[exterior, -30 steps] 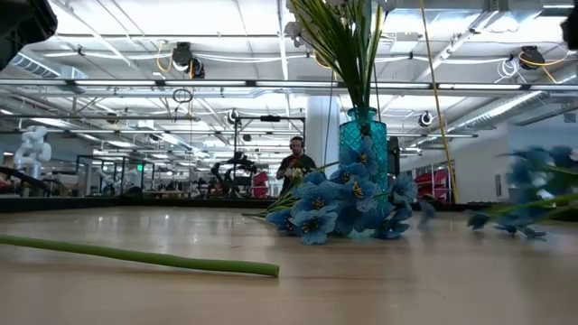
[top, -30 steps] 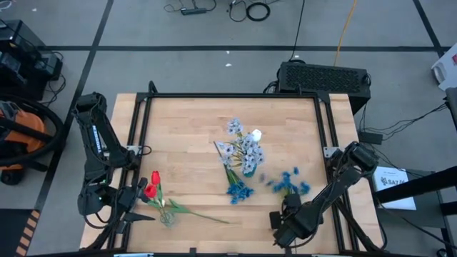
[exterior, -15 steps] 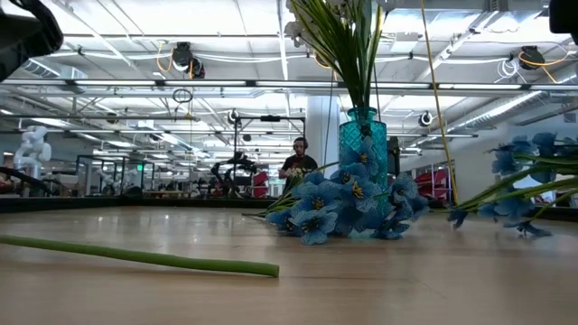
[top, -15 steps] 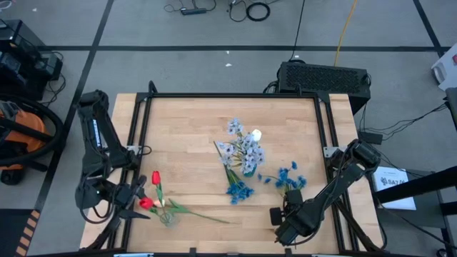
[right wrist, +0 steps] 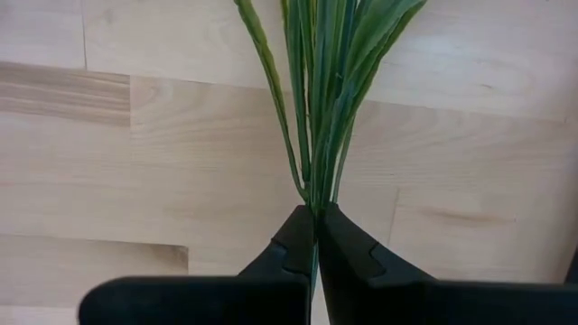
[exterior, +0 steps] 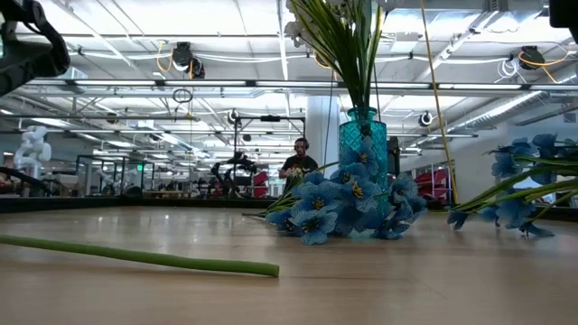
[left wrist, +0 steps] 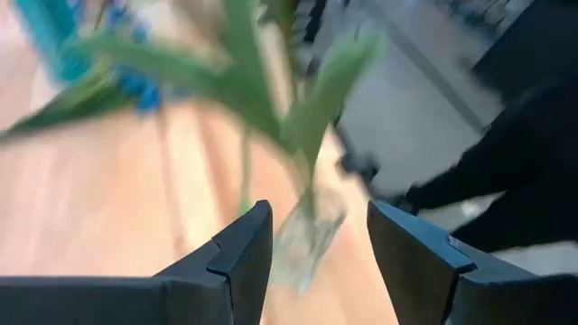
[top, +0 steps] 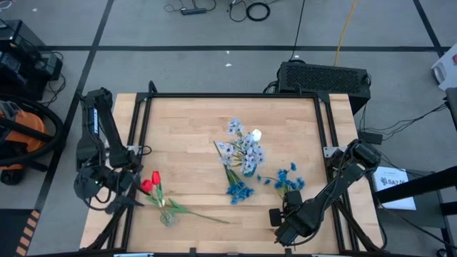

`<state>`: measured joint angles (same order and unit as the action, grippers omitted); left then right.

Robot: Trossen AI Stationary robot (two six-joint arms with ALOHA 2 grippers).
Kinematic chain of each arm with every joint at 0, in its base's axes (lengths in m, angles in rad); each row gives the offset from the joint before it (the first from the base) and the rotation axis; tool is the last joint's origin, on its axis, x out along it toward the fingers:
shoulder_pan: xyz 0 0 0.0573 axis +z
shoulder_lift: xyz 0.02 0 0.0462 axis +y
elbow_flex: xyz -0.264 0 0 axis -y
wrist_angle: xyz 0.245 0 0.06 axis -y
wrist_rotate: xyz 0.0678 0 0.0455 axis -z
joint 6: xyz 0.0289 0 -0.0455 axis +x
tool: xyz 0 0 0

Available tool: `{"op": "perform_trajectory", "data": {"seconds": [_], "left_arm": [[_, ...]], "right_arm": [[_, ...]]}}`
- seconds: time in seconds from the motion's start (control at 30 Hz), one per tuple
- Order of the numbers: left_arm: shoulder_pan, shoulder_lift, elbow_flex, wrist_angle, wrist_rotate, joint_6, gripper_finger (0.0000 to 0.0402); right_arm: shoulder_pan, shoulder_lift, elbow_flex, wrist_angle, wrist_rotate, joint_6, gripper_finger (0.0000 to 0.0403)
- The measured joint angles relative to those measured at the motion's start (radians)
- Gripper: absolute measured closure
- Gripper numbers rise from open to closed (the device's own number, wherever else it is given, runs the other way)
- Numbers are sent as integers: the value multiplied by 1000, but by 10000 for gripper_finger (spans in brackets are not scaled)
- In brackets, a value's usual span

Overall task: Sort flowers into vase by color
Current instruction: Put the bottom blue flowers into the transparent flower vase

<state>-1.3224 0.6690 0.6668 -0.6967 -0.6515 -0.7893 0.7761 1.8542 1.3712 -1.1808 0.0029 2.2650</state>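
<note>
Two red tulips [top: 151, 182] rise from a small clear vase [top: 168, 218] at the near left, and a long green stem [top: 203, 214] lies on the table beside it. My left gripper [top: 131, 193] stands open just left of the tulips; its wrist view shows the clear vase [left wrist: 307, 236] ahead of the fingers, untouched. A teal vase [top: 248, 170] at mid-table holds pale grey-blue sprays and a white tulip [top: 255, 134]. One bright blue spray [top: 239, 191] lies against its foot. My right gripper [top: 284, 214] is shut on another bright blue spray [top: 287, 178]. My right gripper pinches the bundled green stems of the bright blue spray at their lower end [right wrist: 314, 200] between its two fingers. The fingers come from above, pointing down. The stems fan out away from the fingers, and the blooms [exterior: 519, 190] hang low over the table toward the teal vase.
A black frame rail [top: 228, 96] runs round the tabletop. A black box [top: 325, 75] stands beyond the far right corner. Bare wood lies at the far left and near middle. In the low view a person [exterior: 296, 162] stands far off in the room.
My left gripper has drawn back from the clear vase toward the table's left edge, dipped a little and tipped up, staying open. One red tulip head has swayed. The bright blue spray in my right gripper has swung and settled a bit higher.
</note>
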Motion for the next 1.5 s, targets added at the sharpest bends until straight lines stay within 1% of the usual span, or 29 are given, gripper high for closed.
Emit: {"op": "perform_trajectory", "data": {"seconds": [0.13, 0.2, 0.3, 0.37, 0.43, 0.57, 0.63, 0.77, 0.83, 0.87, 0.97, 1.03, 1.13, 1.23, 1.33, 1.4, 1.47, 1.5], "left_arm": [[0, -9, 49, -209, -4, -88, 214], [0, -12, 68, -294, -53, -131, 214], [1, -15, 92, -395, -158, -195, 214], [2, -19, 102, -436, -210, -200, 214], [12, -23, 111, -455, -245, -200, 214], [59, -33, 127, -469, -277, -194, 214], [88, -40, 134, -470, -289, -188, 215], [143, -49, 147, -469, -331, -166, 215], [170, -51, 153, -469, -351, -164, 215], [183, -51, 157, -468, -358, -155, 215], [226, -52, 163, -464, -373, -116, 215], [256, -52, 168, -463, -402, -112, 215], [300, -53, 177, -459, -451, -112, 214], [337, -58, 184, -421, -483, -106, 214], [370, -64, 184, -350, -493, -44, 214], [392, -64, 184, -291, -493, 4, 214], [409, -64, 184, -226, -492, 50, 214], [417, -64, 184, -196, -486, 72, 214]], "right_arm": [[0, 0, 0, -2, 0, -2, 401], [0, -1, 0, -13, 0, -3, 401], [0, -1, 0, -36, 0, -3, 401], [0, -2, 0, -62, 2, -2, 402], [4, -17, 0, -87, 27, -3, 402], [2, -80, 0, -140, 143, -14, 402], [-5, -121, 0, -198, 223, -18, 402], [-27, -222, 0, -353, 333, -19, 403], [-38, -280, 0, -396, 400, -27, 403], [-44, -314, -3, -388, 450, -46, 403], [-61, -415, -14, -392, 652, -111, 403], [-86, -473, -13, -391, 776, -177, 403], [-137, -564, -13, -390, 934, -306, 403], [-195, -657, 2, -390, 1032, -463, 403], [-255, -738, 32, -337, 1122, -643, 403], [-291, -787, 57, -222, 1173, -845, 403], [-325, -820, 80, -28, 1194, -1117, 402], [-340, -831, 86, 96, 1196, -1273, 402]]}}
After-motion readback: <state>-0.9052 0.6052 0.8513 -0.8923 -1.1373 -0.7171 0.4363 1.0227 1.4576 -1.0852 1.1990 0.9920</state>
